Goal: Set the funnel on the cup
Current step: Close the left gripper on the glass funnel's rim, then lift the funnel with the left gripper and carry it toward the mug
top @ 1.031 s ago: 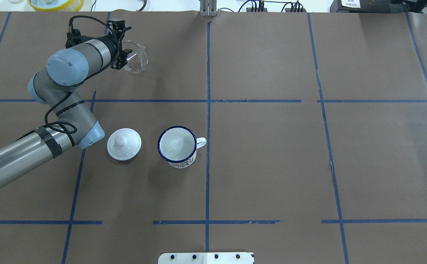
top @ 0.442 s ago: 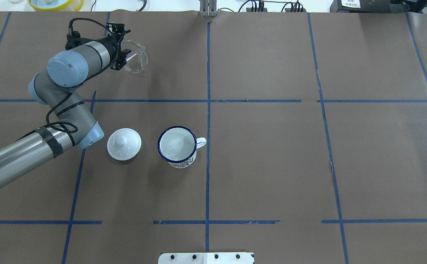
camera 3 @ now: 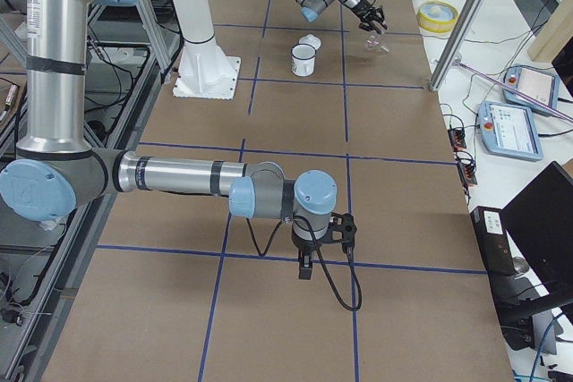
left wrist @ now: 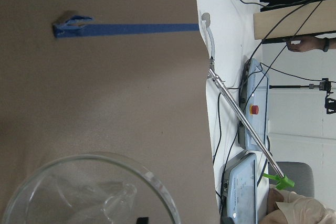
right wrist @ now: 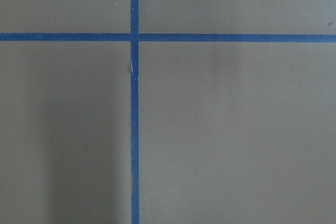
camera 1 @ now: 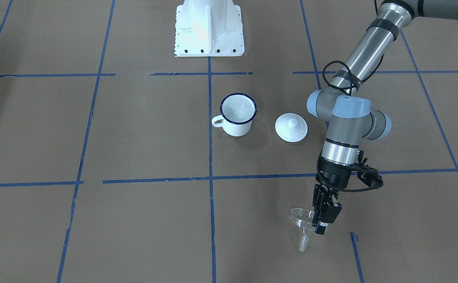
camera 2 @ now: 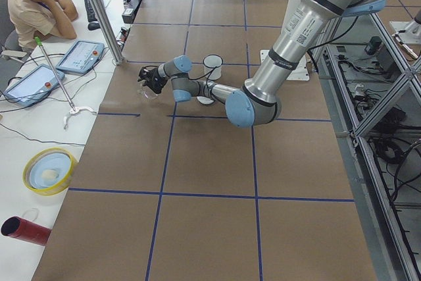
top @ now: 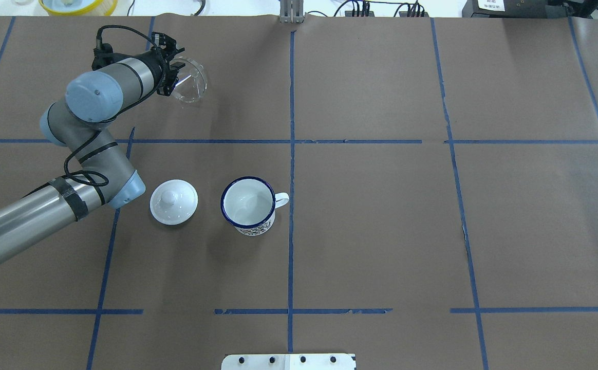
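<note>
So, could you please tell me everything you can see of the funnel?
The funnel is clear, plastic or glass by its look, with a wide round mouth and a short narrow spout. It is upright, spout down, on the robot's far left, apart from the cup. The left tool is closing on its rim. Whether the spout touches the table, I cannot tell.

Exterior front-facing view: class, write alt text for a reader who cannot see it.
The left gripper is closing on the rim of a clear funnel, spout down, over the brown table. Farther back, a white cup and a white lid stand side by side, apart.
</note>
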`<state>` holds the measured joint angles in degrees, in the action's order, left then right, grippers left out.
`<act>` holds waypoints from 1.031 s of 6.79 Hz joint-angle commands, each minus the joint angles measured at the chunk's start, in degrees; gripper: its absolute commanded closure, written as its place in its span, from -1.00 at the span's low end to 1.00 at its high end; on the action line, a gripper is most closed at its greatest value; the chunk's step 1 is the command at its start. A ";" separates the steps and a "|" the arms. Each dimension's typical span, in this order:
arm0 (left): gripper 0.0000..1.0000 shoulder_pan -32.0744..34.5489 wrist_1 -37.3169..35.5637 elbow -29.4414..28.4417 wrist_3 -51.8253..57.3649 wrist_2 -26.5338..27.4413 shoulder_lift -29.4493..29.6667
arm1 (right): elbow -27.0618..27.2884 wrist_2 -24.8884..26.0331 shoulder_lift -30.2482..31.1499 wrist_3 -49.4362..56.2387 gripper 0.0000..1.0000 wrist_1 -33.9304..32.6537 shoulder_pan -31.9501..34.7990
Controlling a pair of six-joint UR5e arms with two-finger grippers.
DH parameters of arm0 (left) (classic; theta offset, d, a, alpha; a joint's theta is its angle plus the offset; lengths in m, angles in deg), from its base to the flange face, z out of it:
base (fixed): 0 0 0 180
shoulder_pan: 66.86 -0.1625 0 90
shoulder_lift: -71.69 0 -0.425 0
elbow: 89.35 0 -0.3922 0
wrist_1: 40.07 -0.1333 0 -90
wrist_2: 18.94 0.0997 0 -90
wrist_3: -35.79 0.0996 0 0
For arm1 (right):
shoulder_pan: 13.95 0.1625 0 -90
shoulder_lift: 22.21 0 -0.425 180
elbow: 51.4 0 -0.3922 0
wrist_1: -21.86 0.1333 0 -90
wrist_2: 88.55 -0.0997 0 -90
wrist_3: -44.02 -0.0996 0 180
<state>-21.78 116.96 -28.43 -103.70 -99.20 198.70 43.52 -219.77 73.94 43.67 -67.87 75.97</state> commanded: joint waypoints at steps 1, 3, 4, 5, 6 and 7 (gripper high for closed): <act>1.00 0.09 0.91 0.51 0.53 -0.16 0.00 | 0.00 0.00 0.00 0.00 -1.00 0.00 0.00; 1.00 1.92 0.65 6.10 0.80 -0.51 0.00 | 0.00 0.00 0.00 0.00 -1.00 0.00 0.00; 1.00 2.63 -1.70 10.32 0.80 -3.73 -0.09 | 0.00 0.00 0.00 0.00 -1.00 0.00 0.00; 1.00 3.59 -9.91 17.23 0.88 -8.12 -0.09 | 0.00 0.00 0.00 0.00 -1.00 0.00 0.00; 1.00 3.86 -18.95 24.78 4.02 -13.47 -0.09 | 0.00 0.00 0.00 0.00 -1.00 0.00 0.00; 1.00 3.87 -30.18 33.30 8.05 -15.43 0.00 | 0.00 0.00 0.00 0.00 -1.00 0.00 0.00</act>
<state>-18.09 98.23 -4.15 -99.44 -111.29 198.63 43.52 -219.77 73.94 43.67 -67.87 75.97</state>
